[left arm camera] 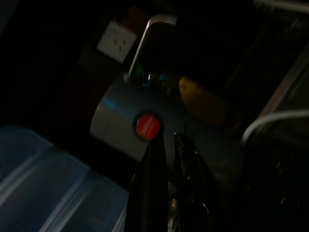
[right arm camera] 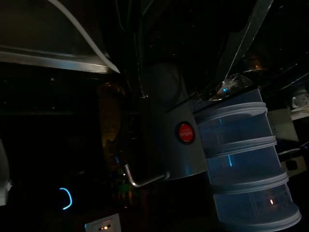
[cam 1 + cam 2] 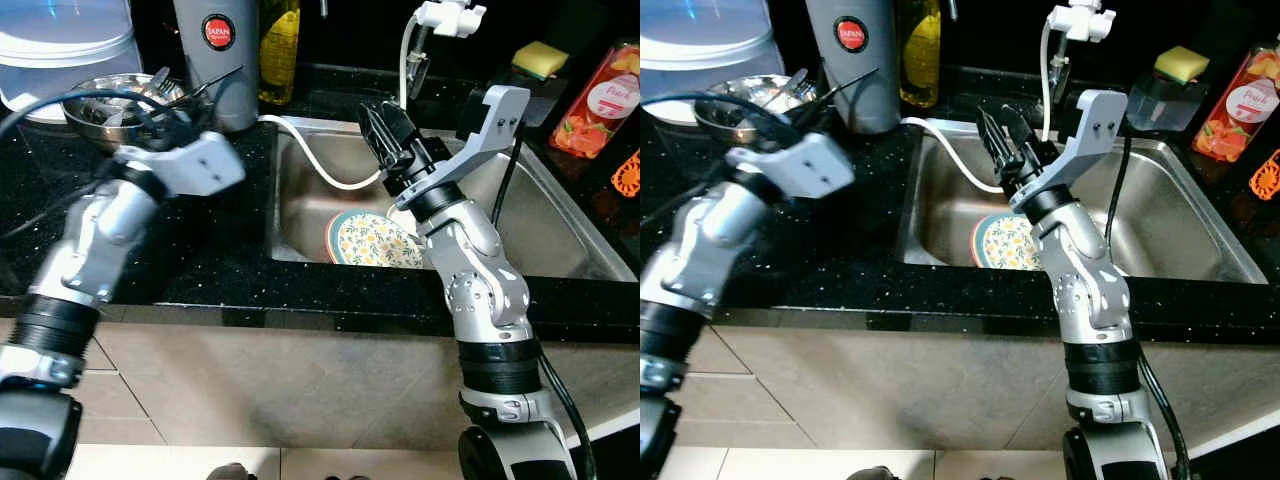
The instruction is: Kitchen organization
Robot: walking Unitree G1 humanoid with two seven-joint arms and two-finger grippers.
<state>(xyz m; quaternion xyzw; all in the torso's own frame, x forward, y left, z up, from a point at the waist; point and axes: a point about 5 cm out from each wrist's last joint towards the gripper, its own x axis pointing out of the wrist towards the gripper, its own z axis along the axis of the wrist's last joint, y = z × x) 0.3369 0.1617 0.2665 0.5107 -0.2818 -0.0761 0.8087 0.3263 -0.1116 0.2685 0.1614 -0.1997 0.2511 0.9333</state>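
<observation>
A round floral plate point(image 3: 365, 240) leans inside the steel sink point(image 3: 300, 215). My right gripper point(image 3: 385, 125) hangs open above the sink, over the plate, with nothing between its fingers. On the black counter to the left stands a steel bowl point(image 3: 100, 110) with utensils in it. My left gripper point(image 3: 200, 85) is over that bowl, its fingers pointing at a grey jug point(image 1: 125, 121) with a red label. In the dim left wrist view the two fingers point(image 1: 154, 183) lie close together, and nothing shows between them.
A yellow oil bottle point(image 3: 280, 45) stands beside the jug. A white hose point(image 3: 320, 165) runs from the white tap point(image 3: 445, 20) across the sink. Stacked clear containers point(image 3: 60, 50) sit far left. A sponge point(image 3: 540, 58) and a pink bottle point(image 3: 600, 100) are at the right.
</observation>
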